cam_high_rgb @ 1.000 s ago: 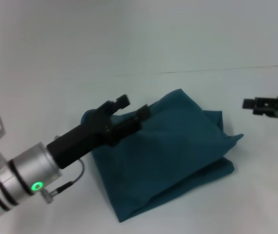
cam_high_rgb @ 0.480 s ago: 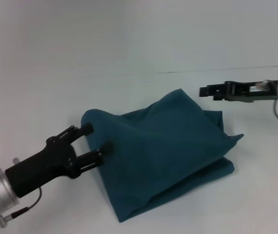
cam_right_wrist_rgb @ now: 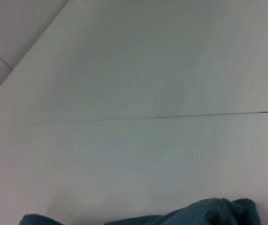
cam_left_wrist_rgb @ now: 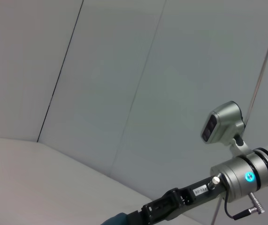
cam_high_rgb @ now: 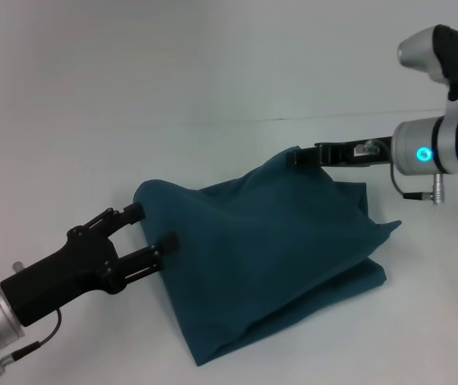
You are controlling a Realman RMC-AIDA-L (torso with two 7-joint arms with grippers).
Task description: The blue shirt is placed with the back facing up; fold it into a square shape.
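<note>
Teal-blue knit fabric fills the middle of the white bench (cam_high_rgb: 68, 120): the blue shirt (cam_high_rgb: 269, 257) lies there folded into a rough, slightly rumpled four-sided bundle, plain side up, with one corner pointing toward the robot and a lower layer showing along the edge on the robot's right. Nearest to the robot, at the shirt's corner on the robot's left, is the left pincer (cam_high_rgb: 152, 227), black, on a silver arm with a green light. Its two fingers are spread apart, one fingertip just at the shirt's edge and the other hovering above the fabric, and no cloth is caught between them. Beyond the shirt, at its far top corner, is the right pincer (cam_high_rgb: 302, 157), which comes in from the robot's right on a silver arm with a blue light. Its tip is touching or just above the raised far fold, and I cannot tell if its fingers are spread or pressed together. The left wrist view shows this same right pincer (cam_left_wrist_rgb: 145, 213) beside a small piece of the shirt (cam_left_wrist_rgb: 119, 219).
</note>
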